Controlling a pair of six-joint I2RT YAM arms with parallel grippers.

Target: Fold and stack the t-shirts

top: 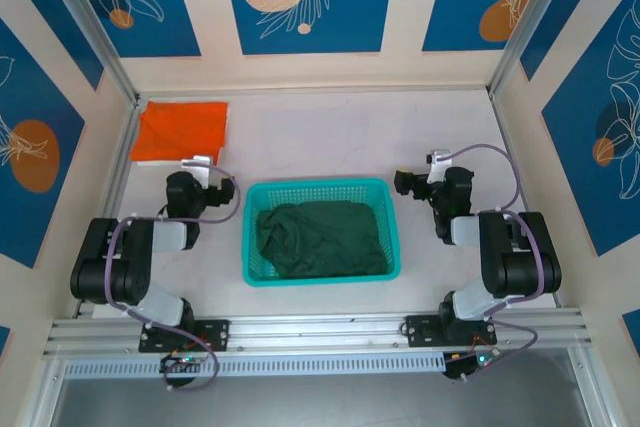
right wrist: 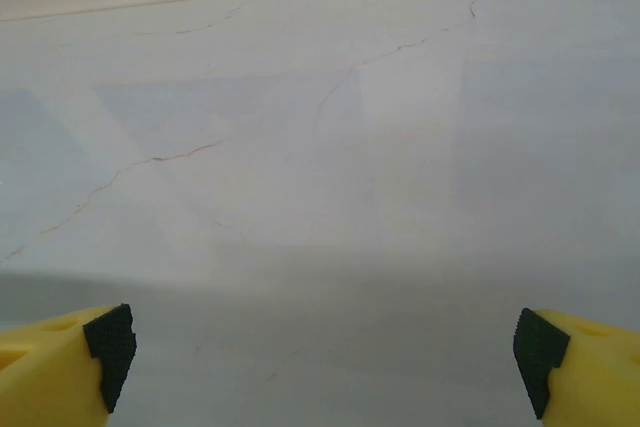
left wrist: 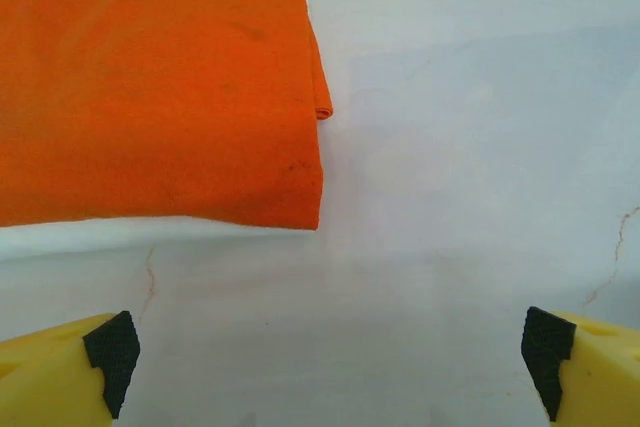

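The dark green t-shirt (top: 322,237) lies crumpled inside the teal basket (top: 318,185), which sits mid-table between the two arms. The orange t-shirt (top: 182,131) lies folded flat in the far left corner of the table (top: 330,132). The left gripper (left wrist: 330,352) hovers just on its near side, fingers spread wide. The right gripper (right wrist: 325,347), right of the basket, is likewise spread wide over bare table.
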